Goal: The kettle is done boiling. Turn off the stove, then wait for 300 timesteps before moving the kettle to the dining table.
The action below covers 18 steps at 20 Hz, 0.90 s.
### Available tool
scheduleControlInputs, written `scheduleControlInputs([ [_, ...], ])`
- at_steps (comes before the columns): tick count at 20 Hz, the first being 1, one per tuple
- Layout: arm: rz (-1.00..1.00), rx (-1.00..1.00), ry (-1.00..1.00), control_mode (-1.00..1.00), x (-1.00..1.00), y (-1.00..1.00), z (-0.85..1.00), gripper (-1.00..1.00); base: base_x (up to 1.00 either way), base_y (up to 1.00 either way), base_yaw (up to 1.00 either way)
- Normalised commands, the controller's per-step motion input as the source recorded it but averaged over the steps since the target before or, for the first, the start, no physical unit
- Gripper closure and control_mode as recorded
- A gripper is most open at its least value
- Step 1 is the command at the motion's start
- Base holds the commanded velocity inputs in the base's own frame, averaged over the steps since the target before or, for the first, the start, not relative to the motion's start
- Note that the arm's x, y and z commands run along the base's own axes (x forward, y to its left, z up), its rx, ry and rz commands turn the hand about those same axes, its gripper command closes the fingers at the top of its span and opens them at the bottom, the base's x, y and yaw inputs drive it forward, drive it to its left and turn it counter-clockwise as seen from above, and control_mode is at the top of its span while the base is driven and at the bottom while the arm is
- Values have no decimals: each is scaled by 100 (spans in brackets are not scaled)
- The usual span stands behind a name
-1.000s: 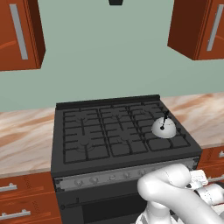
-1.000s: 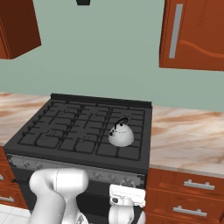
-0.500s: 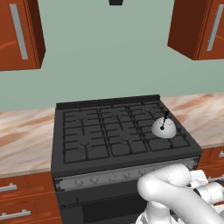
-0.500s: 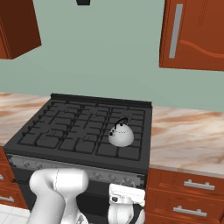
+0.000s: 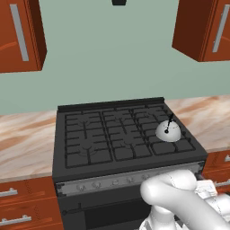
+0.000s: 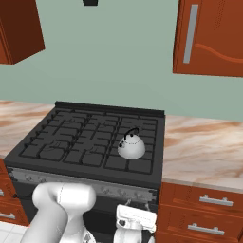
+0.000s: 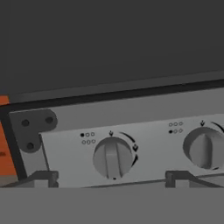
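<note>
So the kettle [image 5: 168, 131] is sitting on the stove [image 5: 112, 139], on the front burner at the far right side, not far from the front edge. Little silver dome with that thin black handle poking up. From the right base view you can see the kettle [image 6: 131, 146] sits upright on the grate, with the marbled bench [image 6: 199, 152] starting just past the stove's right edge. There's marbled bench [image 5: 24, 141] on the other side of the stove too, and red-brown upper cabinets [image 5: 20, 36] on the wall at both sides.

The arm is down low in front of the stove, bent over toward the knob strip [image 5: 112, 182]. The end effector [image 7: 111, 177] is a little way off that grey strip, and in the hand view its two finger tips [image 7: 43, 177] sit wide apart, one on each side of a round knob [image 7: 113, 157] without touching it. So wide open, holding nothing. The knob's ridge is pointing straight up and down under a small arrow mark. A second knob [image 7: 204, 148] sits next to it on the same strip, with little dot diagrams printed above each one.

Red-brown drawers with silver handles [image 6: 216, 200] sit under the bench.
</note>
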Motion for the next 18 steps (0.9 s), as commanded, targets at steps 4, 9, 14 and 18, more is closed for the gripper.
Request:
scheduleControlInputs([
  [4, -4, 0, -5, -100, -47, -1, 7, -100, 0, 0, 0],
  [9, -4, 0, -8, -100, -49, -3, 32, -100, 0, 0, 0],
  [14, -3, -5, -12, -100, -42, -4, 56, -100, 0, 0, 0],
  [18, -3, -11, -13, -100, -35, -2, 68, -100, 0, 0, 0],
])
